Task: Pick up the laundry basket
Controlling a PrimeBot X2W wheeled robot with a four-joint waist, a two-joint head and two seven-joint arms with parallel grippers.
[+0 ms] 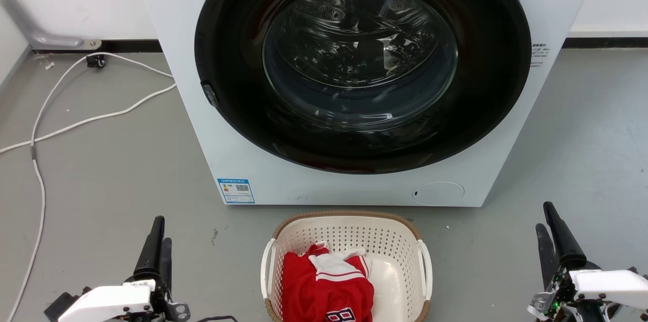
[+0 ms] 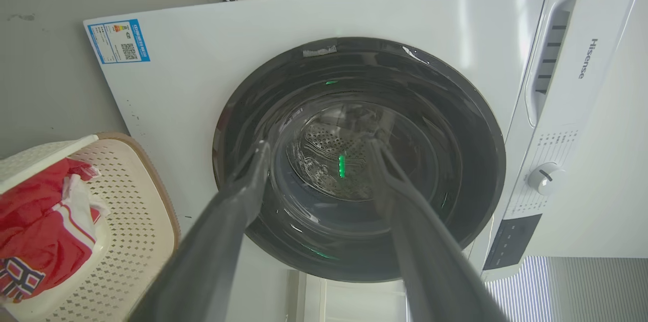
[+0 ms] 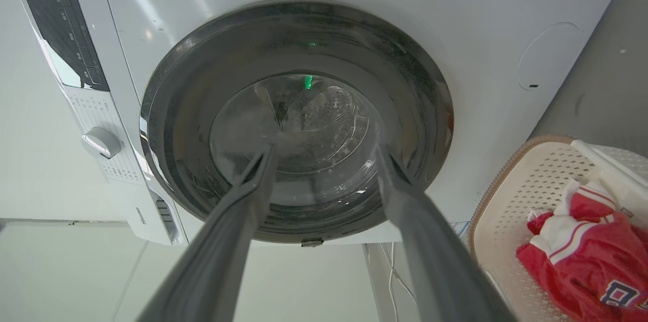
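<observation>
White and by far the biggest thing here, the washing machine (image 1: 362, 79) stands with its dark round door shut. It serves as the reference for everything else.

Just in front of the machine's lower front panel, centred under the door, the laundry basket (image 1: 349, 236) sits on the floor, its brown rim near the panel but apart from it. With so little room there, a lift that swings or tips the basket forward could knock the far rim against the machine.

A red jersey (image 1: 324, 291) is heaped in the basket on the side away from the machine. That off-centre load would likely drag the near edge down, and a tilted lift could spill the jersey.

The left gripper (image 1: 163, 229) hovers farther out from the machine than the basket's far rim and toward the machine's left side. The right gripper (image 1: 544, 215) mirrors it toward the right side. In each wrist view the two fingers stand moderately spread and hold nothing. Both point at the machine door, not at the basket, so each must turn inward, and unequal reaches would lift one side first.

The left handle (image 1: 267, 269) and right handle (image 1: 427, 269) are thin white loops hugging the basket's sides. A finger could miss one, slide off the smooth plastic, or jam in a perforation.
</observation>
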